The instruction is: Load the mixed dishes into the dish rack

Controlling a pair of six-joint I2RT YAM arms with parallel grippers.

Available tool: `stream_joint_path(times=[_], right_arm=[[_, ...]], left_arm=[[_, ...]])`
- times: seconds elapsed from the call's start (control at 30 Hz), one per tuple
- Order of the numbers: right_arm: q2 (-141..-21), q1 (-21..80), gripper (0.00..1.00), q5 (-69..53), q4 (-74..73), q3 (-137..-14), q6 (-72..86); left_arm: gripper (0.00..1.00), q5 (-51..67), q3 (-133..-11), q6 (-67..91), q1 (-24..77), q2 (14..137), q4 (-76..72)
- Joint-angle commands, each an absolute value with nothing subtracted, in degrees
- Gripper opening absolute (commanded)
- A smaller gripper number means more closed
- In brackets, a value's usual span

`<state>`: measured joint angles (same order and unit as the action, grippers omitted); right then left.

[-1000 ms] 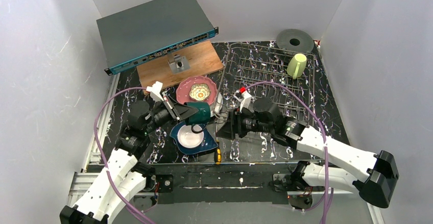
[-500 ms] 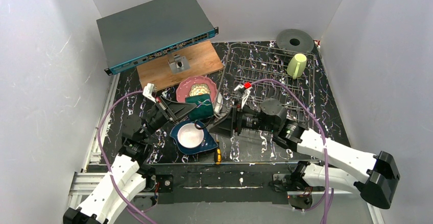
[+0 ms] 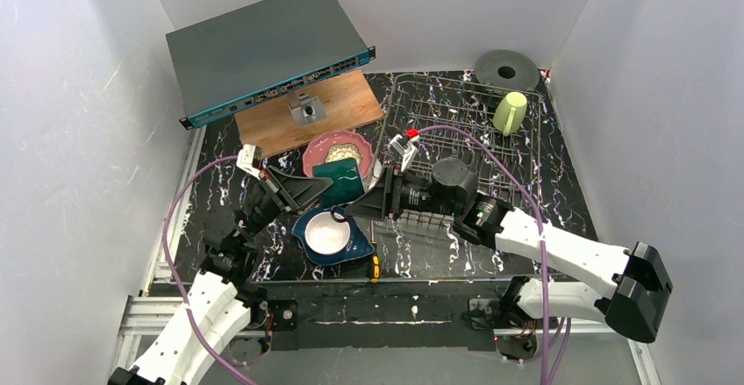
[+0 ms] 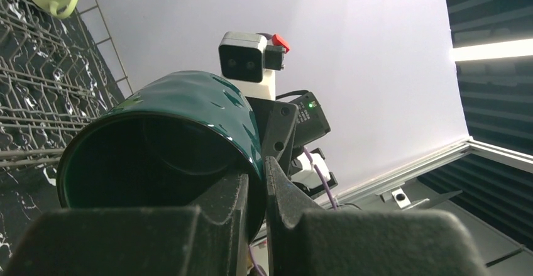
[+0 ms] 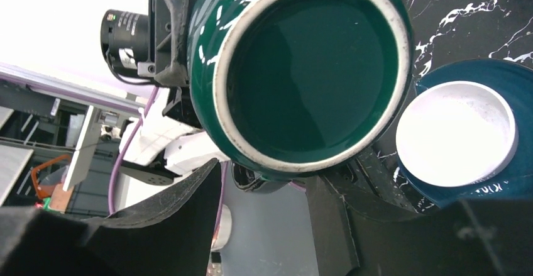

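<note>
Left end effector (image 4: 264, 182) pinches the dark teal mug (image 4: 182, 100) by its rim.

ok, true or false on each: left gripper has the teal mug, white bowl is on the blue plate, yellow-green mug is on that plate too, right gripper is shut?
1. The left gripper pinches the wall of the dark teal mug. True.
2. The white bowl sits on the dark blue plate. True.
3. The pale yellow-green mug sits on that plate too. False: it is in the dish rack, at its far right corner.
4. The right gripper is shut. False: its fingers stand apart, facing the teal mug's base.
</note>
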<state>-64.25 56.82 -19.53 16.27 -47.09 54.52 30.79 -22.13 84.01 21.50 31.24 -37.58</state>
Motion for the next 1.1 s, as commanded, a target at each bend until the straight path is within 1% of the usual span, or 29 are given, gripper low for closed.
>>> stream_joint_path(times=[0.0, 0.17, 0.3, 0.7, 0.8, 0.87, 0.97, 1.07], right_arm=[[-66.18, 57.88, 0.57, -17.89, 18.06, -52.11, 56.97], [-68.32, 59.33, 0.50, -14.97, 16.35, -53.80, 58.69], [-70.00, 59.54, 0.46, -13.34, 16.83, -54.56, 61.62], [-71.42, 59.59, 0.46, -10.48, 18.23, -55.59, 65.99], [-71.33, 59.59, 0.44, -9.64, 17.73, -55.63, 66.09], [-71.13, 59.59, 0.41, -8.99, 17.67, -55.40, 65.94], [-70.44, 59.61, 0.29, -8.03, 17.44, -55.06, 65.23], [-69.62, 59.59, 0.20, -6.72, 17.42, -54.72, 64.66]], left_arm=[[0.00, 30.60, -22.65, 83.40, 21.45, 29.33, -41.88], [0.00, 30.43, -21.97, 83.74, 21.45, 29.40, -42.89], [0.00, 30.37, -21.60, 83.60, 21.45, 28.95, -42.58], [0.00, 30.18, -20.29, 83.52, 21.45, 27.87, -42.04], [0.00, 30.15, -19.98, 84.14, 21.42, 27.53, -42.32], [0.00, 30.52, -20.48, 83.59, 21.44, 27.49, -41.31], [0.00, 30.83, -20.55, 83.57, 21.45, 27.59, -41.02], [0.00, 30.89, -19.94, 84.31, 21.49, 27.07, -40.74]])
